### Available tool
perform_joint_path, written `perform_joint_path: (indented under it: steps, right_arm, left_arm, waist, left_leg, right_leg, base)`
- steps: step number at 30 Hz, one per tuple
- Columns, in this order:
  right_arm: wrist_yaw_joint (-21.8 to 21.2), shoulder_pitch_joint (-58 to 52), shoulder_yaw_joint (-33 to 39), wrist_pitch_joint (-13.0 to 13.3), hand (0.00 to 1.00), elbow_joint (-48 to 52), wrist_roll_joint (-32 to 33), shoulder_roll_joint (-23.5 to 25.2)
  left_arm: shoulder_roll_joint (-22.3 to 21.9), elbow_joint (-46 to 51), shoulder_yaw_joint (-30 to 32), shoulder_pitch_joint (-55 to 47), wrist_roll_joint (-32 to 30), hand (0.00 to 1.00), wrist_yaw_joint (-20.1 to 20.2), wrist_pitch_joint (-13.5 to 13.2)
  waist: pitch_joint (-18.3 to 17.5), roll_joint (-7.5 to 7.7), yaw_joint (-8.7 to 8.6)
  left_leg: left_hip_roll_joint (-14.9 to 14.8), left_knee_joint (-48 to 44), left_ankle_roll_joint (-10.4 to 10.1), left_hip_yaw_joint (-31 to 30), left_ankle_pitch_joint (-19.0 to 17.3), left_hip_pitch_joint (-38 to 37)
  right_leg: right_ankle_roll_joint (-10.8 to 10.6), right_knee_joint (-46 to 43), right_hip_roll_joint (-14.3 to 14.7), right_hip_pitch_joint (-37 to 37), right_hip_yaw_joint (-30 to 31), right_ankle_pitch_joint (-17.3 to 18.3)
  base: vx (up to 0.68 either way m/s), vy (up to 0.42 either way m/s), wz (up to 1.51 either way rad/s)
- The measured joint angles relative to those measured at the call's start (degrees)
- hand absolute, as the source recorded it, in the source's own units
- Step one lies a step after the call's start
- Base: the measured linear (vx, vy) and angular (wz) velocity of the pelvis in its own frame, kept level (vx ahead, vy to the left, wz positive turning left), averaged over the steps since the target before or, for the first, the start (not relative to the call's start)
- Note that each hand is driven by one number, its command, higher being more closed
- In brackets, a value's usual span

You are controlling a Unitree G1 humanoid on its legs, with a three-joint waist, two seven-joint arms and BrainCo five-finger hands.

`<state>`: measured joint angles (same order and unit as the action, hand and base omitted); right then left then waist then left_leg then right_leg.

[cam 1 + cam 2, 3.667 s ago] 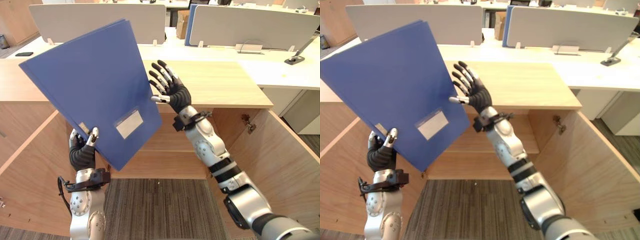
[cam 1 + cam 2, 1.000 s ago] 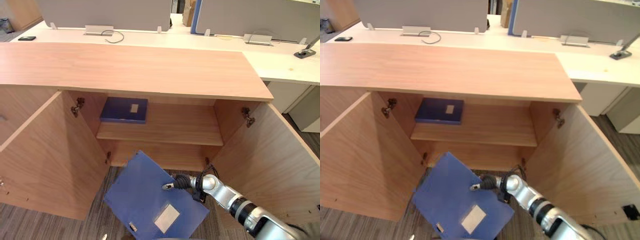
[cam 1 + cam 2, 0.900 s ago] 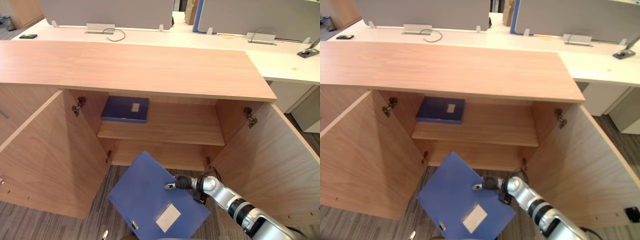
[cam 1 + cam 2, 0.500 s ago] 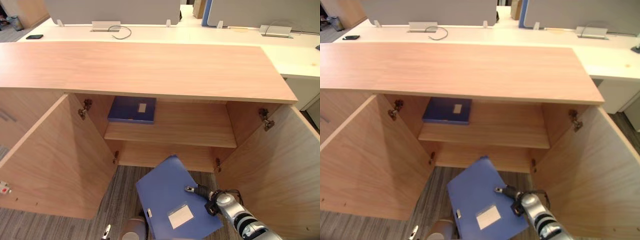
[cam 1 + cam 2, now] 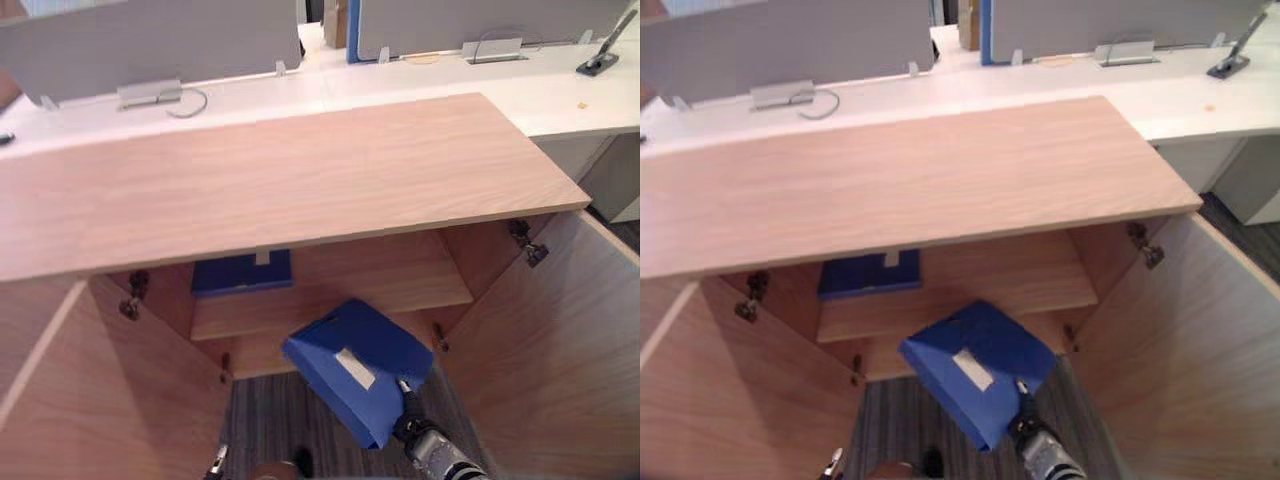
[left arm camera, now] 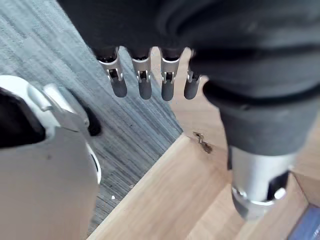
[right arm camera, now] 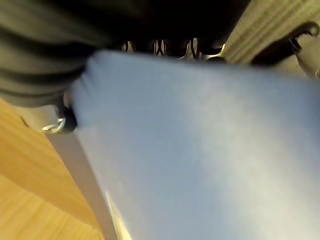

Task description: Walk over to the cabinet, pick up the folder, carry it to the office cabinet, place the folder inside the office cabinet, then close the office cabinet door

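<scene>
Two blue folders are showing. One folder (image 5: 335,345) is hanging tilted in front of the office cabinet (image 5: 300,190), at its lower opening below the single shelf (image 5: 400,285), with one white label facing up. The right hand (image 5: 407,408) is gripping it at its near right edge, thumb lying on top, fingers tucked under the folder. One second folder (image 5: 242,273) is lying flat on the shelf, far left. Both doors are standing open: left door (image 5: 100,400), right door (image 5: 560,350). The left hand (image 6: 145,82) is hanging over the grey carpet (image 6: 60,45) near the left door, fingers straight and apart, holding nothing. Two grey dividers (image 5: 150,50) are standing on the white tabletop (image 5: 400,85) behind the cabinet.
</scene>
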<state>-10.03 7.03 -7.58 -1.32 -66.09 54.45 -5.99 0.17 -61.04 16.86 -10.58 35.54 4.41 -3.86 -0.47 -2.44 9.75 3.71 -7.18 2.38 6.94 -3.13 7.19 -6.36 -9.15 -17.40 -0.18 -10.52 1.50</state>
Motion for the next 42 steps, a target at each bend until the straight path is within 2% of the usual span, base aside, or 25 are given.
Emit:
perform_joint_path:
  steps: [1,3,4,5,6,7,8,9,10,11,12,13,15,16,17,20,23,24,26,28,30,32,34,38,42]
  right_arm:
    - [0.00,-0.62,0.53,-0.13,1.00,0.00,-0.29,-0.49]
    - [0.03,-1.25,2.75,-0.44,1.00,-0.24,-1.71,-0.66]
    - [0.03,-1.27,3.72,-0.84,1.00,-0.49,-1.94,-0.34]
    - [0.02,-1.46,3.78,-0.91,1.00,-0.54,-2.48,0.08]
    - [0.01,-1.52,3.76,-0.91,1.00,-0.54,-2.87,0.29]
    - [-0.09,-0.73,3.76,-0.91,1.00,-0.52,-3.61,1.07]
    - [-0.46,0.57,4.01,-0.91,1.00,-0.53,-3.90,1.79]
    - [-0.64,1.05,4.00,-0.92,1.00,-0.53,-3.91,1.98]
    - [-0.94,1.48,3.99,-0.95,1.00,-0.53,-3.92,2.13]
    - [-0.97,1.47,4.00,-0.97,1.00,-0.53,-4.00,2.11]
    - [-0.96,1.25,3.98,-0.94,1.00,-0.53,-4.00,2.01]
    - [-0.95,0.86,3.73,-0.86,1.00,-0.52,-4.00,2.01]
    - [-0.97,0.51,2.79,-0.73,1.00,-0.39,-4.07,2.21]
    - [-0.98,0.06,1.42,-0.67,1.00,0.07,-4.14,1.82]
    - [-0.96,-0.48,0.79,-0.74,1.00,0.82,-4.58,1.61]
    - [-0.98,-0.89,-1.48,-0.86,1.00,4.27,-5.95,1.98]
    - [-0.97,-1.44,-2.12,-1.10,1.00,9.67,-7.57,2.14]
    - [-0.94,-1.91,-2.38,-1.11,1.00,14.46,-8.44,1.96]
    - [-0.91,-1.91,-2.50,-1.09,1.00,18.87,-8.66,1.85]
    - [-0.87,-1.89,-2.48,-0.90,1.00,27.48,-9.40,1.87]
    - [-0.87,-1.89,-2.52,-0.60,1.00,35.44,-10.84,1.63]
    - [-0.90,-1.85,-2.13,1.00,1.00,45.28,-13.55,1.32]
    - [-0.87,-1.51,-0.03,1.79,1.00,50.83,-17.07,1.08]
    - [2.82,2.58,7.29,3.86,1.00,54.26,-20.61,-0.81]
    - [7.73,10.80,13.56,5.16,1.00,53.33,-20.77,-2.83]
  left_arm:
    - [-0.07,-0.25,-1.00,0.04,-0.46,0.00,0.00,-0.01]
    - [0.23,-0.18,-2.87,0.38,-2.23,0.00,0.06,-0.18]
    - [0.79,-0.21,-3.18,0.44,-2.71,0.00,0.11,-0.21]
    - [1.78,-0.27,-3.56,0.17,-4.25,0.00,0.19,-0.07]
    - [2.10,-0.25,-3.83,-0.31,-4.83,0.00,0.22,0.10]
    - [2.20,-0.25,-3.89,-1.09,-5.54,0.00,0.28,0.10]
    - [2.45,-0.25,-3.89,-1.07,-5.77,0.00,0.28,0.38]
    - [2.43,-0.23,-3.89,-1.03,-5.76,0.00,0.28,0.41]
    - [2.47,-0.27,-3.87,-0.90,-5.75,0.00,0.28,0.45]
    - [2.56,-0.33,-3.75,-0.89,-5.69,0.00,0.28,0.48]
    - [2.56,-0.34,-3.60,-0.86,-5.82,0.00,0.25,0.38]
    - [2.61,-0.27,-3.35,-0.89,-6.26,0.00,0.17,0.05]
    - [3.38,-0.21,-2.43,-1.07,-6.40,0.00,0.16,-0.50]
    - [3.22,-0.32,-1.80,-1.22,-6.94,0.00,-0.04,-0.37]
    - [1.65,0.03,-1.03,-2.15,-7.11,0.00,-0.05,-0.47]
    - [1.62,1.00,0.48,-2.06,-7.25,0.00,-0.09,-0.25]
    - [1.24,1.69,1.46,-1.88,-7.58,0.00,-0.19,0.03]
    - [1.07,2.68,1.53,-1.68,-7.73,0.00,-0.27,0.13]
    - [0.94,3.46,1.70,-1.34,-7.51,0.00,-0.36,0.16]
    - [0.42,4.85,2.91,-0.74,-6.14,0.00,-0.46,0.13]
    - [-0.05,5.46,3.74,-0.65,-3.95,0.00,-0.68,0.15]
    - [-0.16,6.18,3.99,-0.55,-1.20,0.00,-1.34,0.17]
    - [-0.17,6.56,4.55,-0.44,-0.65,0.00,-1.63,0.18]
    - [0.01,6.50,4.72,0.35,-0.45,0.00,-1.59,0.21]
    - [0.73,6.65,2.21,1.29,0.27,0.00,-0.37,0.23]
  waist:
    - [-0.43,-0.66,-0.28]
    - [-0.05,-0.98,-1.54]
    - [0.58,-0.14,-2.49]
    - [0.97,0.45,-2.85]
    - [0.68,0.33,-2.80]
    - [0.52,0.41,-2.77]
    - [1.35,-0.07,-2.86]
    - [1.94,-0.22,-2.86]
    - [2.96,-0.37,-2.84]
    - [4.49,-0.46,-2.91]
    - [5.07,-0.49,-3.03]
    - [6.01,-0.12,-3.05]
    - [6.92,1.89,-2.97]
    - [7.18,1.48,-3.06]
    - [6.79,0.00,-3.22]
    - [7.59,-0.24,-3.08]
    - [9.17,-0.19,-3.00]
    - [9.30,-0.12,-3.18]
    - [9.74,0.06,-3.18]
    - [10.91,0.51,-3.30]
    - [11.26,0.61,-3.59]
    - [11.65,1.27,-3.75]
    - [11.99,1.85,-3.78]
    - [12.25,2.15,-3.64]
    - [13.75,1.95,-3.29]
  left_leg:
    - [0.86,0.85,0.32,-0.27,0.20,-0.75]
    - [3.65,2.89,1.79,-1.31,0.54,-4.00]
    - [5.60,3.48,3.48,-1.74,0.96,-6.52]
    - [6.52,3.52,4.30,-2.20,0.56,-8.62]
    - [6.62,3.61,4.39,-2.25,0.49,-9.27]
    - [6.32,4.11,4.48,-1.71,0.45,-9.76]
    - [5.35,4.20,4.59,-1.16,0.47,-10.12]
    - [4.62,4.20,4.60,-1.15,0.47,-10.27]
    - [2.89,4.18,4.64,-1.29,0.45,-11.06]
    - [1.23,3.92,4.42,-1.46,0.11,-12.96]
    - [0.59,3.00,4.13,-1.52,-0.74,-13.57]
    - [-0.16,-1.09,3.40,-1.48,-3.51,-13.57]
    - [-0.03,-9.35,2.12,-0.97,-9.05,-11.70]
    - [-1.31,-16.08,1.41,-1.47,-13.60,-9.80]
    - [-4.02,-21.04,-0.10,-1.87,-15.75,-7.02]
    - [-6.44,-26.57,-1.37,-4.39,-17.55,-1.24]
    - [-6.98,-32.00,-2.14,-6.55,-18.85,3.72]
    - [-6.64,-34.84,-2.47,-7.17,-19.21,7.03]
    - [-6.18,-36.81,-2.58,-7.25,-19.40,9.39]
    - [-4.93,-39.73,-2.82,-7.39,-19.86,12.06]
    - [-4.34,-42.73,-2.45,-7.36,-21.40,14.57]
    - [-3.60,-47.81,-1.81,-7.19,-24.07,18.99]
    - [-2.58,-51.69,-1.15,-7.27,-25.70,22.22]
    - [-0.34,-58.92,0.89,-6.85,-27.80,29.89]
    - [0.95,-64.81,1.60,-5.74,-28.59,37.14]
  right_leg:
    - [0.84,-2.99,-1.03,-0.88,-0.20,0.68]
    - [5.44,-17.20,-5.57,-4.65,-2.18,4.50]
    - [9.64,-28.39,-10.55,-7.55,-5.56,4.66]
    - [13.45,-33.84,-13.77,-8.86,-9.01,1.57]
    - [13.98,-34.44,-14.45,-8.72,-10.40,0.26]
    - [13.43,-35.09,-15.01,-8.70,-12.44,-0.24]
    - [9.02,-35.15,-14.50,-8.54,-14.19,2.62]
    - [6.90,-34.83,-13.53,-8.45,-15.22,4.09]
    - [4.49,-33.16,-10.73,-8.21,-16.75,6.71]
    - [3.35,-30.10,-7.62,-6.77,-17.65,8.61]
    - [3.19,-28.22,-6.31,-6.08,-17.61,8.80]
    - [2.98,-24.17,-4.95,-4.83,-17.65,8.52]
    - [3.33,-17.39,-4.50,-3.35,-17.61,4.41]
    - [0.35,-17.63,-4.10,-2.48,-18.63,6.46]
    - [0.65,-17.42,-1.93,-2.65,-20.06,7.62]
    - [1.35,-19.67,-0.58,-4.94,-22.60,9.25]
    - [2.25,-24.25,-1.77,-7.15,-25.08,11.04]
    - [2.32,-27.04,-3.19,-9.19,-26.13,12.09]
    - [2.55,-29.34,-4.64,-10.87,-26.64,12.89]
    - [2.39,-33.17,-7.27,-12.83,-26.79,14.31]
    - [2.18,-36.80,-9.17,-14.88,-26.63,15.69]
    - [2.03,-42.64,-11.99,-18.88,-25.77,17.98]
    - [1.84,-46.94,-14.27,-21.64,-24.96,19.54]
    - [1.70,-54.26,-18.26,-29.08,-22.01,21.46]
    - [2.15,-59.79,-20.11,-37.71,-17.31,22.14]
  base:
    - [0.10,0.238,0.25]
    - [0.09,0.213,0.46]
    - [0.10,0.213,0.42]
    - [0.11,0.188,0.31]
    - [0.13,0.125,-0.02]
    - [0.10,0.030,-0.29]
    - [0.07,-0.008,-0.36]
    - [0.03,-0.081,-0.37]
    - [0.01,-0.136,-0.29]
    - [0.00,-0.147,-0.20]
    - [-0.03,-0.164,-0.05]
    - [-0.08,-0.172,0.01]
    - [-0.11,-0.190,-0.04]
    - [-0.11,-0.183,0.03]
    - [-0.09,-0.166,0.11]
    - [-0.03,-0.127,0.34]
    - [0.01,-0.058,0.43]
    - [0.00,-0.002,0.46]
    - [-0.02,0.017,0.33]
    - [-0.06,0.027,0.31]
    - [-0.09,0.037,0.23]
    - [-0.10,0.050,0.20]
    - [-0.08,0.052,0.20]
    - [-0.07,0.068,0.16]
    - [-0.06,0.065,0.04]
